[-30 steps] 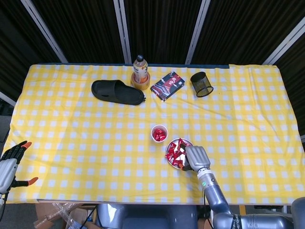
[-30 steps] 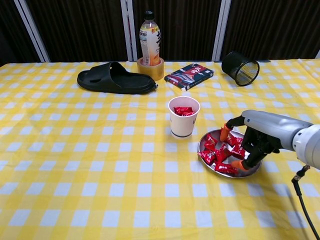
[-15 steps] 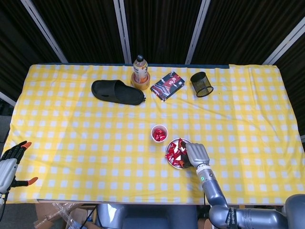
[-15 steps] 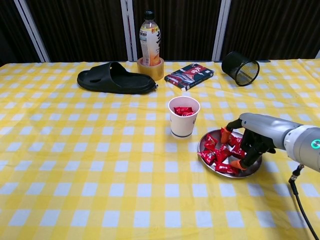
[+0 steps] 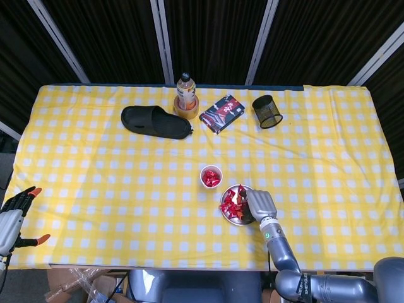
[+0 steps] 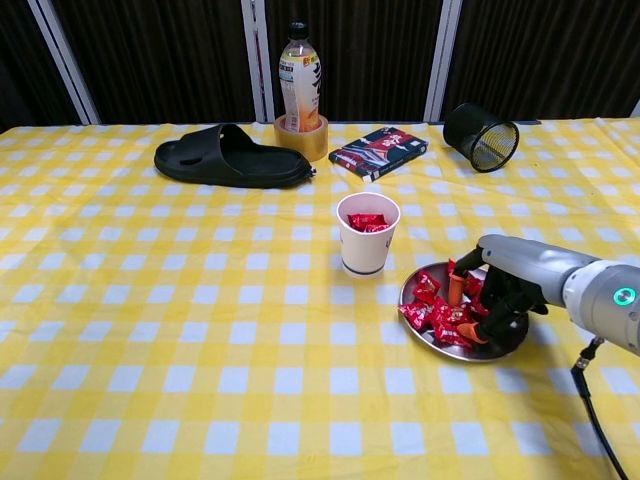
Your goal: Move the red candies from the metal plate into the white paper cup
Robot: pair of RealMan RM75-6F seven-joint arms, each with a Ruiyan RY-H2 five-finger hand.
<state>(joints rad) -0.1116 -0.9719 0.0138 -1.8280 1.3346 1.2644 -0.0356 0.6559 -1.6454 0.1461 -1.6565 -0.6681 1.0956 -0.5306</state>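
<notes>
The metal plate [image 6: 512,343] lies right of the white paper cup [image 6: 367,240] and holds several red candies [image 6: 428,303]. More red candies lie inside the cup. My right hand [image 6: 503,286] is down on the plate's right half, thumb and fingers drawn in around some candies in the pile. From the head view the cup [image 5: 211,177], plate [image 5: 231,218] and right hand [image 5: 260,204] sit near the table's front middle. My left hand [image 5: 14,218] hangs off the table's front left corner, fingers apart and holding nothing.
Along the back stand a black slipper [image 6: 228,158], a bottle [image 6: 300,75] inside a tape roll [image 6: 301,138], a dark red-printed packet [image 6: 378,151] and a tipped black mesh pen cup [image 6: 479,137]. Yellow checked cloth covers the table.
My right hand's thumb and fingers have drawn closer together over the candies, and the hand has sunk lower onto the plate. The plate shifted slightly. The left hand has not moved.
</notes>
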